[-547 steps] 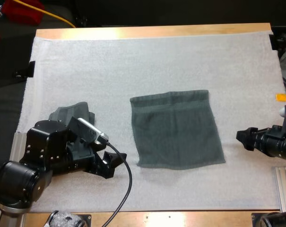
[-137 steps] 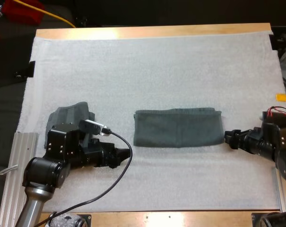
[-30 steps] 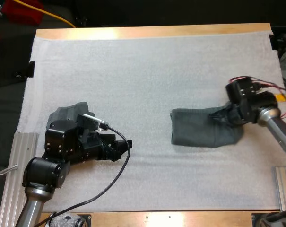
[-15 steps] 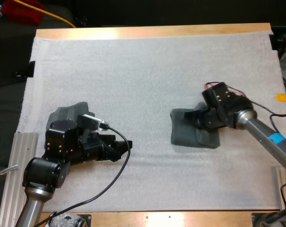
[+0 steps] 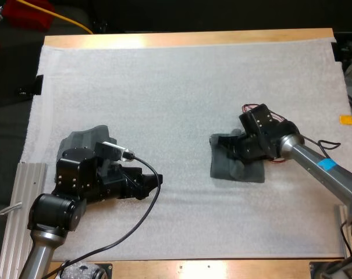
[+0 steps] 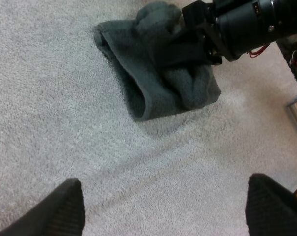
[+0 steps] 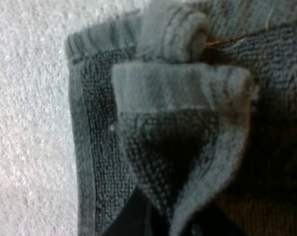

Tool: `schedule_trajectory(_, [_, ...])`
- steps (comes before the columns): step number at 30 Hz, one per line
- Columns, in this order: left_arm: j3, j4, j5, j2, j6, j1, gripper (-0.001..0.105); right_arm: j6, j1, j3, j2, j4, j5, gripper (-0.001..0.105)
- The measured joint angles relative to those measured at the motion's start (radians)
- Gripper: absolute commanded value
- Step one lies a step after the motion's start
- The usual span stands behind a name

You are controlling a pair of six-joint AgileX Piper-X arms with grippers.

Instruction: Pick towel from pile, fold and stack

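A dark grey-green towel (image 5: 245, 171) lies folded right of the mat's centre. My right gripper (image 5: 231, 144) is over its left part, shut on the towel's doubled edge, which it holds above the lower layer. In the right wrist view the pinched fold of the towel (image 7: 177, 93) bulges just beyond my right gripper (image 7: 163, 219). My left gripper (image 5: 149, 183) is held open well above the left of the mat, nothing between its fingers. From the left wrist the towel (image 6: 153, 93) and the right gripper (image 6: 197, 37) lie ahead of the left gripper (image 6: 164, 189).
A crumpled grey-green towel (image 5: 85, 138) sits on the mat behind my left arm. The white mat (image 5: 181, 81) stretches bare across the far half. A metal rail (image 5: 16, 192) runs along the table's left edge.
My right gripper has carried the towel's right end leftward over the rest, so the towel now lies about half as long. The left arm has moved down a little.
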Motion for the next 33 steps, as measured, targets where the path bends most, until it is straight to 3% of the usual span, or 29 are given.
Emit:
schedule_trajectory(3, [0.0,0.0,0.0,0.0,0.0,0.0,0.066,0.008,0.0,0.0,0.014,-0.008,-0.012,0.003])
schedule_trajectory(6, [0.0,0.0,0.0,0.0,0.0,0.0,0.066,0.022,0.0,0.0,0.026,-0.013,-0.016,0.012])
schedule_trajectory(10, [0.0,0.0,0.0,0.0,0.0,0.0,0.066,0.022,0.0,0.0,0.032,-0.038,-0.054,0.04])
schedule_trajectory(11, [0.0,0.0,0.0,0.0,0.0,0.0,0.066,0.023,0.0,0.0,0.032,-0.053,-0.08,0.052])
schedule_trajectory(14, [0.0,0.0,0.0,0.0,0.0,0.0,0.066,0.006,0.0,0.0,0.031,-0.111,-0.181,0.069])
schedule_trajectory(19, [0.0,0.0,0.0,0.0,0.0,0.0,0.066,-0.015,0.0,0.0,0.001,-0.151,-0.243,0.07])
schedule_trajectory(33, [0.0,-0.006,0.0,0.0,0.0,0.0,0.066,-0.014,0.048,0.026,-0.04,-0.076,-0.222,0.07])
